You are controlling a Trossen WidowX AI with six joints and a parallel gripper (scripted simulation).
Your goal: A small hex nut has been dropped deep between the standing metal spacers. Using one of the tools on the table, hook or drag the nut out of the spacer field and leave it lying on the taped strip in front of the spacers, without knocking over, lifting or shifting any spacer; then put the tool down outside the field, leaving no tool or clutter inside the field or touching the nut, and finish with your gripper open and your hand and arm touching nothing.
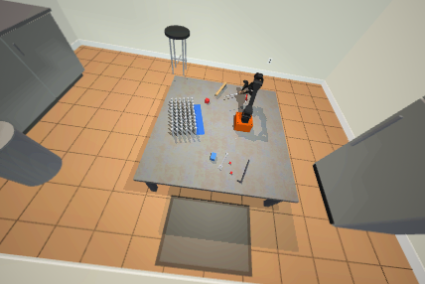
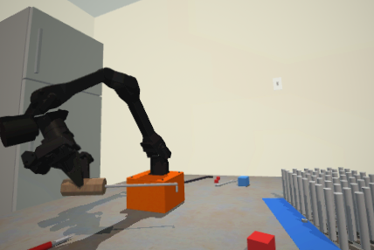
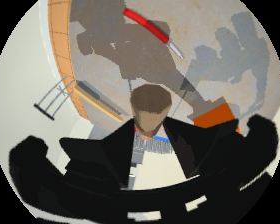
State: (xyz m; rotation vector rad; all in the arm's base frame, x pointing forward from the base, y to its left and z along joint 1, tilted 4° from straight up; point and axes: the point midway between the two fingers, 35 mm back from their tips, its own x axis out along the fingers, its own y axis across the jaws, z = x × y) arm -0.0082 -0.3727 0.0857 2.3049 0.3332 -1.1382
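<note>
Pincer [image 2: 74, 170]: far left in the exterior view, raised above the counter [image 2: 210, 218], fingers clamped on the wooden handle [image 2: 84, 186] of a hook tool.
Hook tool: handle level, held off the counter; its thin metal rod [image 2: 140, 184] runs right from the handle, across the front of the orange base [image 2: 154, 195], and ends in a short downturned tip [image 2: 176, 188].
Arm [image 2: 131, 104]: rises from the orange base, bends high, then reaches down to the left.
Red-handled tool [image 2: 49, 244]: lies on the counter at the near left, beneath the pincer's shadow.
Red cube [image 2: 261, 240]: on the counter near the bottom edge, just left of the blue strip.
Blue strip [image 2: 297, 224]: taped flat on the counter, running along the front of the spacers.
Hex nut [image 2: 304, 219]: possibly the tiny grey speck on the strip's right edge beside the front row; too small to be sure, and the top view does not resolve it.
Spacers [image 2: 332, 196]: upright grey posts in tight rows at the far right, none visibly tilted.
Far counter: a blue block [image 2: 244, 181] and a small red piece [image 2: 217, 179] lie beyond the base.
</note>
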